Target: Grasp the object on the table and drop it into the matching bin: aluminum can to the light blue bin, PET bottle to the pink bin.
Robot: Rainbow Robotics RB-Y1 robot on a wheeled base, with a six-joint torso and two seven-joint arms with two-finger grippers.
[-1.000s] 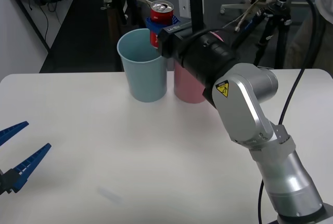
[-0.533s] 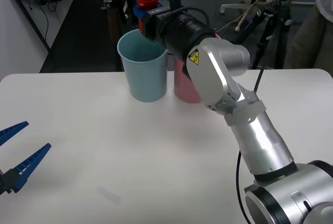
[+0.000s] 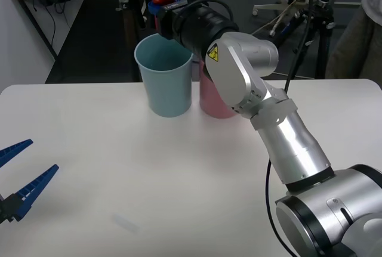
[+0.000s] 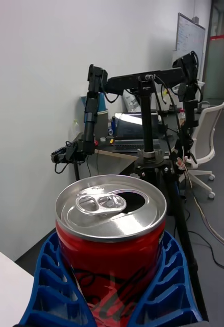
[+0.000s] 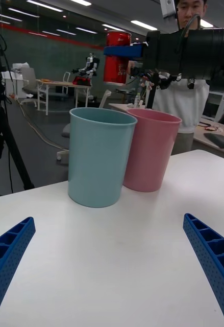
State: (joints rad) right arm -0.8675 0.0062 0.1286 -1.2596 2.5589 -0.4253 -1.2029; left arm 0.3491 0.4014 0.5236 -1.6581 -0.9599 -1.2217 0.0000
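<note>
This is a robotics lab set up in an office-like room: camera tripods (image 4: 145, 153) and a black rig of arms on stands crowd the space behind the white table (image 3: 119, 173), with cables trailing over the dark floor. Wheeled office chairs (image 4: 206, 138), a desk with a laptop (image 4: 129, 134), a whiteboard (image 4: 189, 38) on the far wall and strip lights (image 5: 91, 4) along the ceiling fill the room around them. A small humanoid robot figure (image 5: 89, 69) stands behind a distant desk (image 5: 60, 87).
</note>
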